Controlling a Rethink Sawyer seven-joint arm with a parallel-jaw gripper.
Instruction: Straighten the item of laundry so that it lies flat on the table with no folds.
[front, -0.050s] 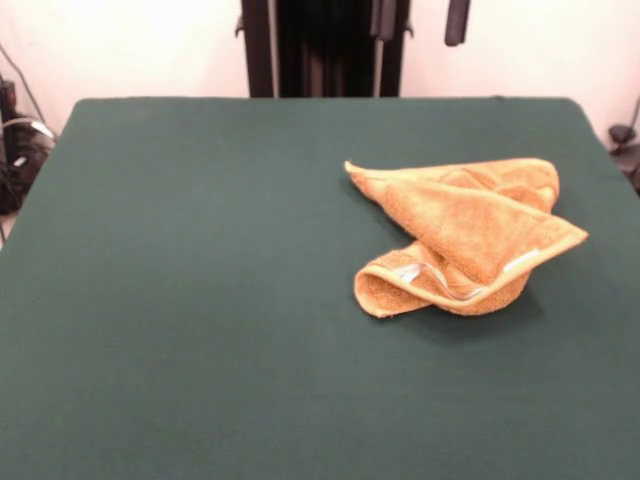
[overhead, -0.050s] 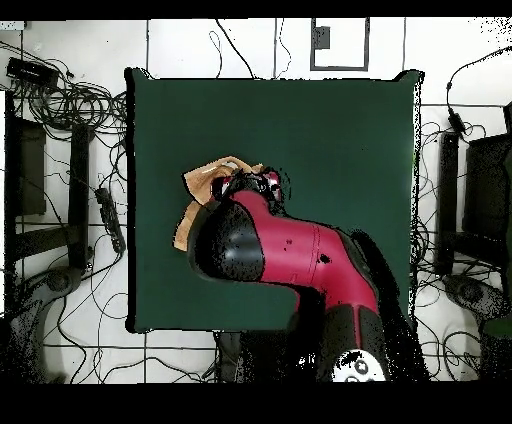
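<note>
An orange towel (front, -0.050s: 462, 232) lies crumpled and folded on the green table (front, -0.050s: 200, 300); unfolding looks not yet begun; the gripper's (overhead, -0.050s: 250, 183) state I cannot tell; next, probably grasping a corner.

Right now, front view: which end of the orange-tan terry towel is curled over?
The orange-tan terry towel's near-left end: it loops over itself; other corners lie pointed.

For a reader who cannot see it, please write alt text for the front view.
A small orange-tan terry towel lies crumpled and folded over itself on the right part of a large dark green table. A pale strip shows along its front fold. No gripper reaches the cloth; only dark parts of the robot show at the top edge.
</note>
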